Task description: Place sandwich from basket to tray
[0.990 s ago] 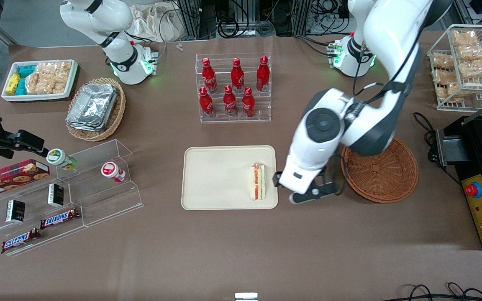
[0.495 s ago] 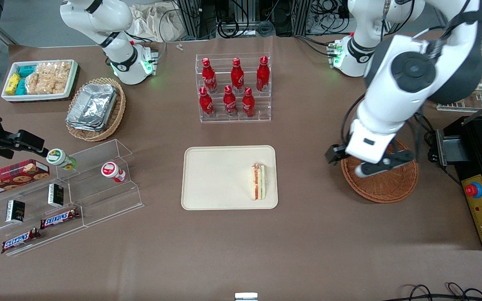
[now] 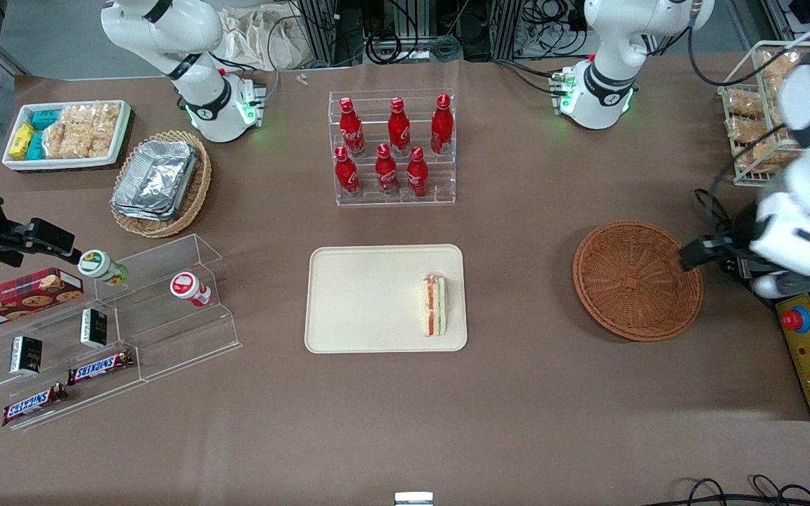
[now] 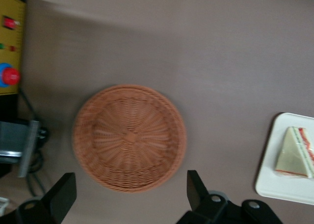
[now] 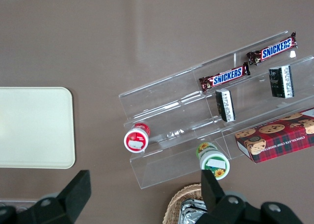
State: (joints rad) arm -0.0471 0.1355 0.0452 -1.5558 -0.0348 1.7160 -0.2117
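Snickers bars and the cookie box on the clear stepped rack sit nearest the front camera, toward the parked arm's end — untouched, not part of this.

Next row back: the sandwich is standing on its edge on the cream tray, at the tray edge nearest the wicker basket, filling stripe visible. The basket is empty on the counter, well apart from the tray. Wrist view confirms: bare weave in the basket, sandwich on the tray corner.

What changed: a second ago the left arm was just beside the tray edge next to the sandwich; half a second ago it was over the basket; now the hand has swung toward the working arm's end of the counter, clear of the wicker basket. The sandwich hasn't shifted through any of that, so the release was clean.

Hand state: fingers spread wide, nothing between them.

Farther back: cola bottles in the acrylic rack, foil containers in the tan basket — undisturbed.

Read: the placement looks done and the arm is retreating. Only nit — the sandwich sits close to the tray rim, but it is fully on it.
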